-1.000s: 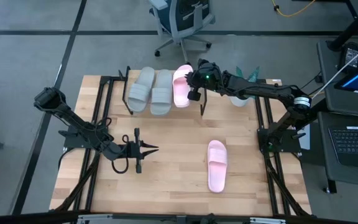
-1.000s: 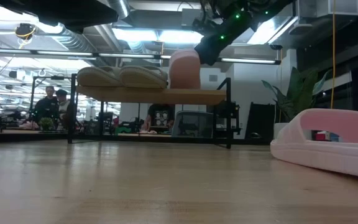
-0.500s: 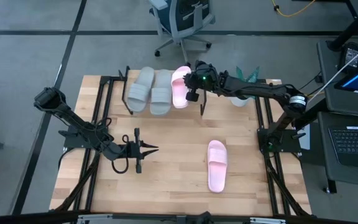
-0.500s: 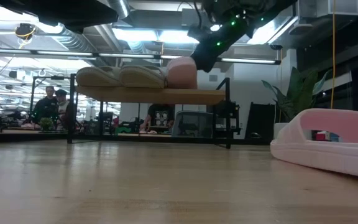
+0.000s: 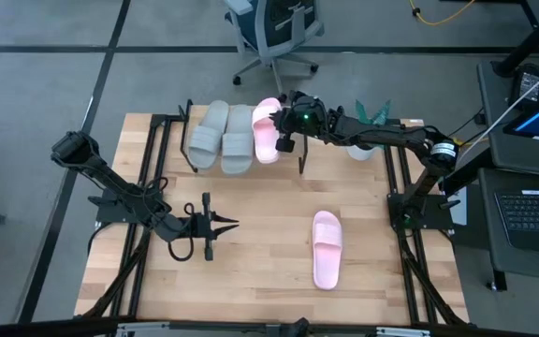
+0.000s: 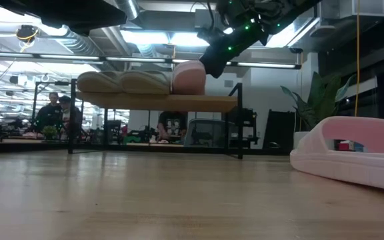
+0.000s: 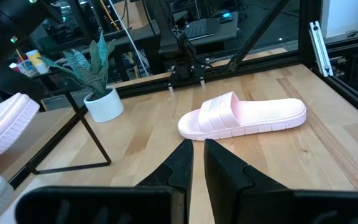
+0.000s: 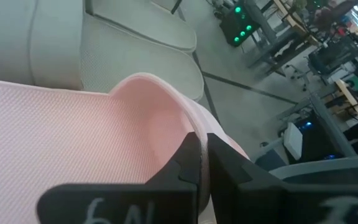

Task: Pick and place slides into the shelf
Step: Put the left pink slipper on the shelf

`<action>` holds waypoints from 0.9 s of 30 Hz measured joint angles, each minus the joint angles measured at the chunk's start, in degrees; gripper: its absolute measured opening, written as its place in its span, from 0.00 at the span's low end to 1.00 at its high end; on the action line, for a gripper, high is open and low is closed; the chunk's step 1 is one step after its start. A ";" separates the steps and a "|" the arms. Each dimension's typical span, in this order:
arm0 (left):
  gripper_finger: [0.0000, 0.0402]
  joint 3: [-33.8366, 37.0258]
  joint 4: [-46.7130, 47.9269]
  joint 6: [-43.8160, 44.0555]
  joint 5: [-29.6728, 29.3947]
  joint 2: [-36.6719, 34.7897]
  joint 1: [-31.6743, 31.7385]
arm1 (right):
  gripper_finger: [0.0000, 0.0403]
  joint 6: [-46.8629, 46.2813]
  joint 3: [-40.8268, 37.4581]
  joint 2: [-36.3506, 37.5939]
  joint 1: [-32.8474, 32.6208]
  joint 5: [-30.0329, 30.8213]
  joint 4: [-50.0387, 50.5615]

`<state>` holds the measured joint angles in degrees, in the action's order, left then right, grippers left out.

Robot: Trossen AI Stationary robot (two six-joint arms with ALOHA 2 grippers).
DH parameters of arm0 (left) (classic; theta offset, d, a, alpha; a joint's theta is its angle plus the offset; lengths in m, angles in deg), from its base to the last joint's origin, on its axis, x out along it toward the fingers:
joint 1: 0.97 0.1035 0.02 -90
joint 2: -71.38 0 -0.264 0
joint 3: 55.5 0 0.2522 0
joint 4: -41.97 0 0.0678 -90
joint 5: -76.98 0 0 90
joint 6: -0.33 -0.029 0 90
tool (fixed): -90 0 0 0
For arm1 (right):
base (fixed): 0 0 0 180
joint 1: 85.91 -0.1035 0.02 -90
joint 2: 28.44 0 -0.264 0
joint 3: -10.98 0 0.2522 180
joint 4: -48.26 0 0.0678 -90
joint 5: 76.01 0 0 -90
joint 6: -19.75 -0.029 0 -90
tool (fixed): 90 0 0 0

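Right gripper (image 5: 286, 131) stretched to shelf (image 6: 225, 104) at 12 o'clock, clamped on pink slide (image 5: 267, 133). Left gripper (image 5: 223, 224) closed, empty, 8 o'clock. Shelf top mostly hidden under slides.

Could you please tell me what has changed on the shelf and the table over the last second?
The right gripper, shut on the pink slide, has pushed it leftward along the shelf and lowered it; the two grey-green slides and the shelf have shifted left too. The left gripper and the other pink slide on the table stayed put.
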<state>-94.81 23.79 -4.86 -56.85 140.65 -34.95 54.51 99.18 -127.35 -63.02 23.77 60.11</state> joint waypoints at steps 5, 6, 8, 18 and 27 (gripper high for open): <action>0.08 -0.01 0.00 0.02 0.00 0.00 -0.02 | 0.04 0.24 0.00 0.00 0.00 -1.00 -0.85; 0.08 0.01 0.00 0.02 0.00 0.00 0.00 | 0.04 0.24 0.00 0.00 0.09 -1.50 -0.93; 0.08 0.01 0.00 0.02 0.00 0.00 0.00 | 0.04 0.04 0.00 0.00 0.27 -2.76 -0.92; 0.08 0.01 -0.01 0.02 0.00 0.00 -0.01 | 0.04 -1.51 0.00 0.00 0.90 -3.18 -0.47; 0.08 0.01 -0.02 0.02 0.00 0.00 0.00 | 0.16 -3.15 0.00 0.00 0.92 -3.05 0.26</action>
<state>-94.80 23.77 -4.84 -56.85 140.65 -34.95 51.36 99.18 -127.35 -62.10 20.71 60.36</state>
